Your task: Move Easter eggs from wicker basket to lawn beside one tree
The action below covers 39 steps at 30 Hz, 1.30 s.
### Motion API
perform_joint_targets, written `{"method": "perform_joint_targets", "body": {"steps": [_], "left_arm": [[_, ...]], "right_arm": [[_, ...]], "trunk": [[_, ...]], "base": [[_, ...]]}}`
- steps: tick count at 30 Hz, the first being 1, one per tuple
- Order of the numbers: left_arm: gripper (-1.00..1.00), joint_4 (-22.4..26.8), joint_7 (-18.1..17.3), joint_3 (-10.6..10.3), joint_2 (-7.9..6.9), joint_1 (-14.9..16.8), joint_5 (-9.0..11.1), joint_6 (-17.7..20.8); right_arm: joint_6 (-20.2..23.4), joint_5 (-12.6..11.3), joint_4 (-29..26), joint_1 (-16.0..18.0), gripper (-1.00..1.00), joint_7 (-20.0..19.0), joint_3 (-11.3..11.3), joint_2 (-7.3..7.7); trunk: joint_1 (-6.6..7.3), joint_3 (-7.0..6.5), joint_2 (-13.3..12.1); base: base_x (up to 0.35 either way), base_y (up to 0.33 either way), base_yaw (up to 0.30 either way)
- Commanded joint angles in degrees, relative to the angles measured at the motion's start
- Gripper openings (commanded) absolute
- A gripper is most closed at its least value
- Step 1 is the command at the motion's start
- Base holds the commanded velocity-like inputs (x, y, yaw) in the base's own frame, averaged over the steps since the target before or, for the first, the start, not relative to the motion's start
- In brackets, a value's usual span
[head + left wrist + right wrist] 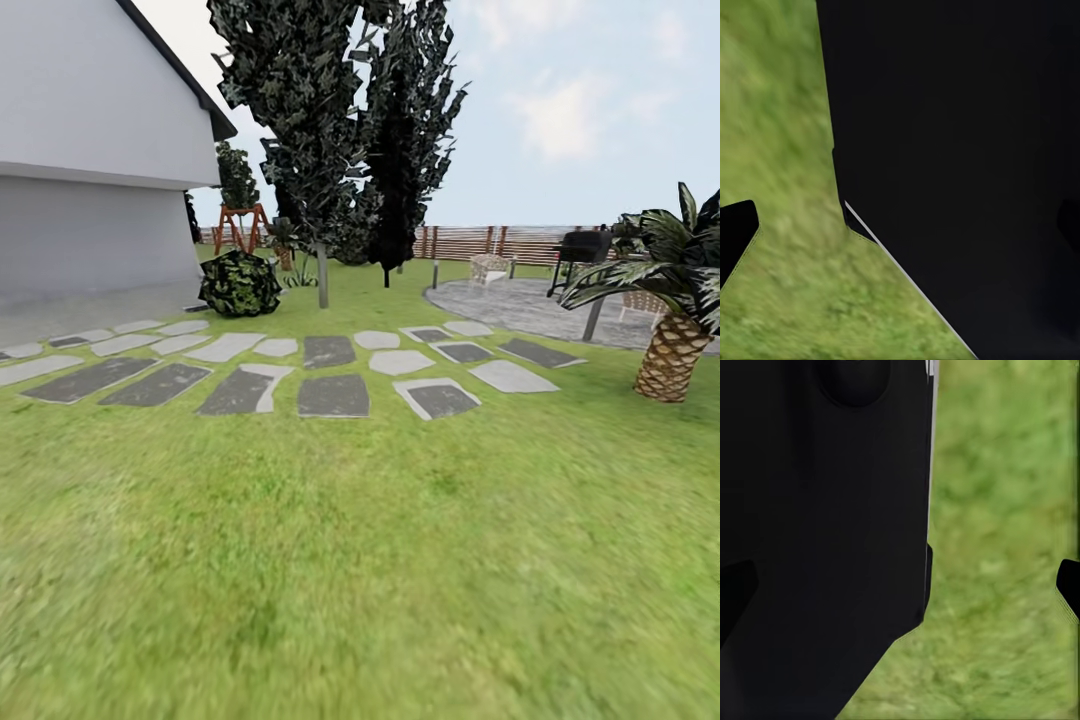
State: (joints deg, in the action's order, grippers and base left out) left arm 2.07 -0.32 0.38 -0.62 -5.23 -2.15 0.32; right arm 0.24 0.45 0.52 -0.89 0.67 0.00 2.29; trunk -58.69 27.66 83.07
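Eggs and wicker basket are not among what the head view takes in: it looks across the lawn (360,560) toward a band of grey stepping stones (330,395), with a white house (90,150) at the left and a slatted fence (480,240) far behind. Beyond the stones stands a tree (322,275) with a thin pale trunk, just in front of darker columnar trees (400,130). A round shrub (240,283) sits beside the house corner, a palm (670,350) rises at the right, and a paved patio (520,305) lies past the stones.

Both wrist views look down at blurred grass beside a large black form, probably the robot's own body, though the renders are too dark to be sure. In each, small black tips show at the picture's edges, the left gripper (735,232) and the right gripper (1069,589), but whether either is spread or pressed together I cannot tell.

My judgement is that the robot is travelling and searching. To do this well, turn the base and head slowly to sweep the lawn for the basket, keep the arms tucked while driving, and note the pale-trunked tree as a handy drop spot.
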Motion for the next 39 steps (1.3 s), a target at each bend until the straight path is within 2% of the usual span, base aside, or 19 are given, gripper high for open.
{"method": "perform_joint_targets", "body": {"steps": [1,11,39], "left_arm": [[1.0,0.13,-0.03,0.05,0.0,-0.04,-0.23,0.03],[1.0,0.13,-0.03,0.05,0.0,-0.04,-0.23,0.03],[1.0,0.13,-0.03,0.06,0.0,-0.04,-0.23,0.03]], "right_arm": [[0.03,0.06,-0.01,0.01,1.0,0.06,0.0,0.0],[0.03,0.07,-0.01,0.01,1.0,0.04,0.02,0.01],[0.03,-0.3,0.0,0.01,1.0,0.11,-0.04,0.0]], "trunk": [[-0.04,0.03,0.01],[-0.04,0.03,0.01],[-0.04,0.03,0.01]], "base": [[0.327,0.0,-0.06],[0.327,0.0,-0.176],[0.327,0.0,-0.003]]}}
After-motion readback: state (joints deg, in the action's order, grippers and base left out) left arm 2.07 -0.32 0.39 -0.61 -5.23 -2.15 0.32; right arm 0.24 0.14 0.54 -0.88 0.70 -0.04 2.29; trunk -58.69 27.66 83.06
